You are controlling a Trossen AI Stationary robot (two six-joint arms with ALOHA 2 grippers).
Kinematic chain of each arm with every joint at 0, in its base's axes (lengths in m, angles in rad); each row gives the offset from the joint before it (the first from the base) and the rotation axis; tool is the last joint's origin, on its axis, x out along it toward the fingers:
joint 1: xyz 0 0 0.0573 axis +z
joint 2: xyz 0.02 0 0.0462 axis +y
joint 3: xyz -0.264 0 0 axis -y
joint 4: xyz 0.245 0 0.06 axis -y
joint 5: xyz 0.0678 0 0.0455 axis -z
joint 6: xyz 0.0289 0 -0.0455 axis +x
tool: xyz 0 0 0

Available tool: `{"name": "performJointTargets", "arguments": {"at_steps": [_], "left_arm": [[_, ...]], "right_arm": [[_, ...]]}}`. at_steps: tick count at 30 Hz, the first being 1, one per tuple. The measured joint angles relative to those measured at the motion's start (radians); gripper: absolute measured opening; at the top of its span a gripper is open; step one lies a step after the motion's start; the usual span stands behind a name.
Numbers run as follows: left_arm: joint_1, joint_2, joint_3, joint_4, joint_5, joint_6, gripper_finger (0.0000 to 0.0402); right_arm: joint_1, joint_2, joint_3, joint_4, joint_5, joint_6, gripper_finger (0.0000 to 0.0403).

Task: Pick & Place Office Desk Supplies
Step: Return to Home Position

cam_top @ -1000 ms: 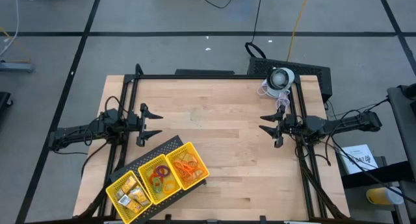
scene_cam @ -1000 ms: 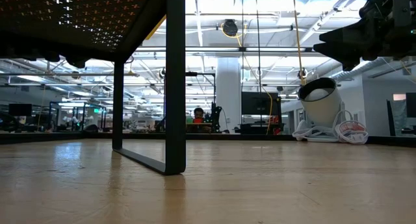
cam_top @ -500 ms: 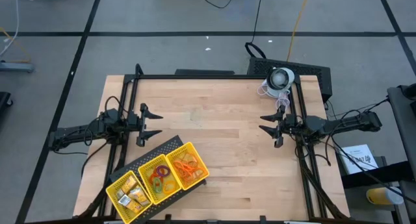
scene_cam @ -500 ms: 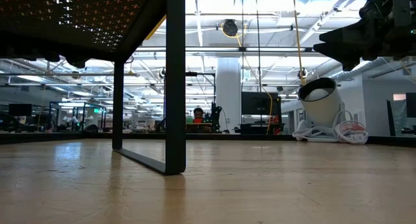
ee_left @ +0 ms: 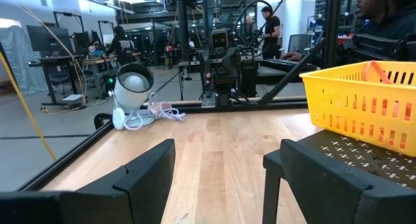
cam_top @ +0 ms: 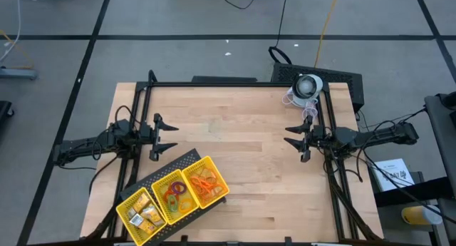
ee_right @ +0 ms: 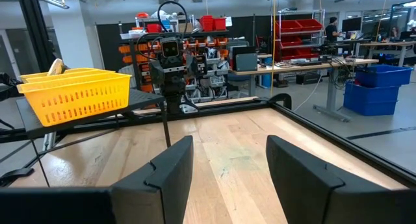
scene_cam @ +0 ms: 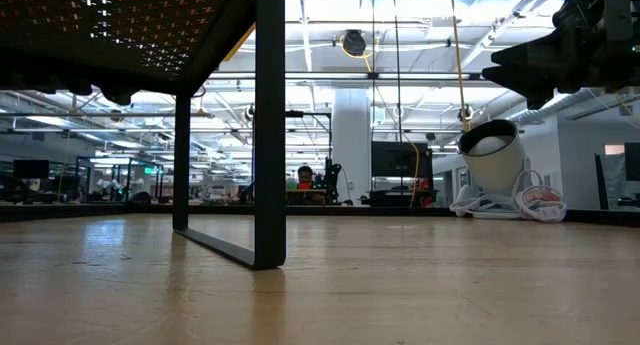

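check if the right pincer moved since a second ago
No. The right pincer sits just inside the black frame's right rail, exactly as before.

Slim black cabled arms (cam_top: 85, 147) with forked end effectors (cam_top: 175, 135).

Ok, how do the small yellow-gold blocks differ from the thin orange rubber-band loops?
The small yellow-gold blocks are chunky; the thin orange rubber-band loops are slender and tangled. Blocks fill one end compartment, loops the opposite end. Both lie in the yellow plastic tray.
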Motion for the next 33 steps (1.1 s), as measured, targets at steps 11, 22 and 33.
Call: {"name": "performJointTargets", "arguments": {"at_steps": [11,22,33], "left_arm": [[0.000,0.000,0.000,0.000,0.000,-0.017,0.0285],[0.000,0.000,0.000,0.000,0.000,-0.017,0.0285],[0.000,0.000,-0.001,0.000,0.000,-0.017,0.0285]], "right_arm": [[0.000,0.000,0.000,0.000,0.000,0.000,0.0187],[0.000,0.000,0.000,0.000,0.000,0.000,0.0187],[0.000,0.000,0.000,0.000,0.000,0.000,0.0187]]}}
